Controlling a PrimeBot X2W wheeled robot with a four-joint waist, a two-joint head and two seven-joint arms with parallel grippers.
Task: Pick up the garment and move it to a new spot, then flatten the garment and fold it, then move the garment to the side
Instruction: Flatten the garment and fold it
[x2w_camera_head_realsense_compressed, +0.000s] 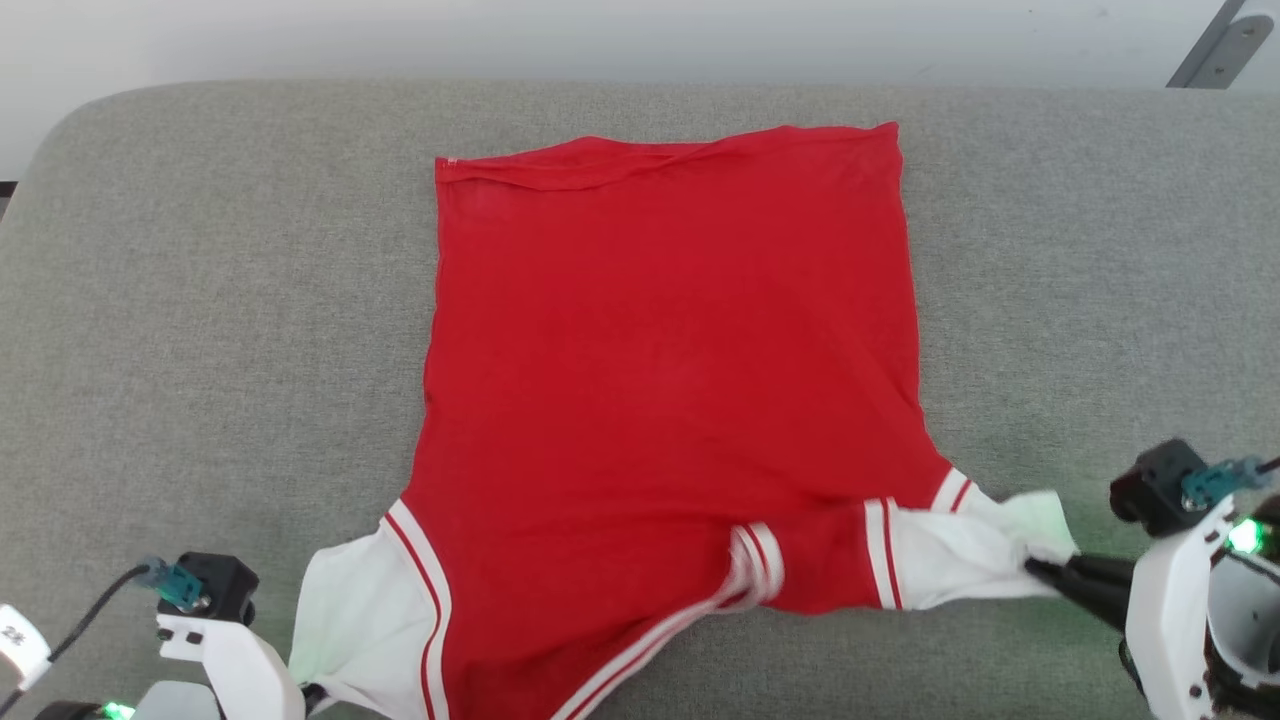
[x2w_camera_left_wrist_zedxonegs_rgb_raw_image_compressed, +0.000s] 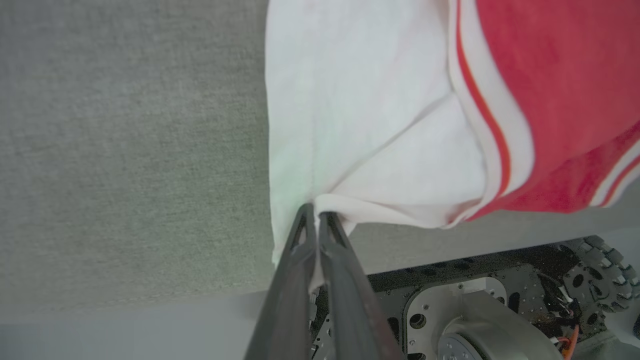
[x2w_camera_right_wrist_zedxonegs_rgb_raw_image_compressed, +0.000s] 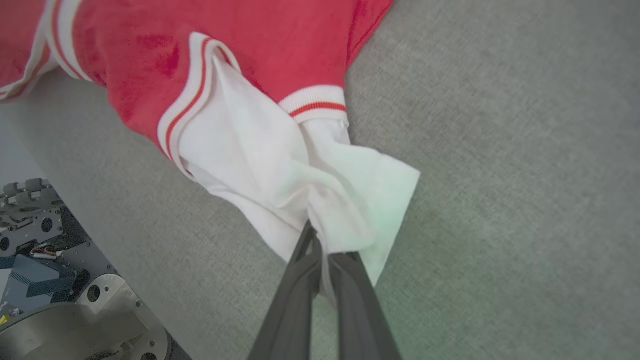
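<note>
Two clamps grip the red jersey T-shirt (x2w_camera_head_realsense_compressed: 660, 330): left gripper (x2w_camera_left_wrist_zedxonegs_rgb_raw_image_compressed: 316, 214) pinching one white sleeve (x2w_camera_left_wrist_zedxonegs_rgb_raw_image_compressed: 360, 125), right gripper (x2w_camera_right_wrist_zedxonegs_rgb_raw_image_compressed: 322, 244) the other

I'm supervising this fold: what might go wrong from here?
1. The left gripper and right gripper each pinch only a small bit of white sleeve on the thin red jersey T-shirt; a pull may slip or stretch it.
2. The right sleeve is bunched and red cloth is folded over by the striped trim band; folding now could trap creases.
3. The shirt's near edge lies at the front edge of the grey fabric table and might slide off.
</note>
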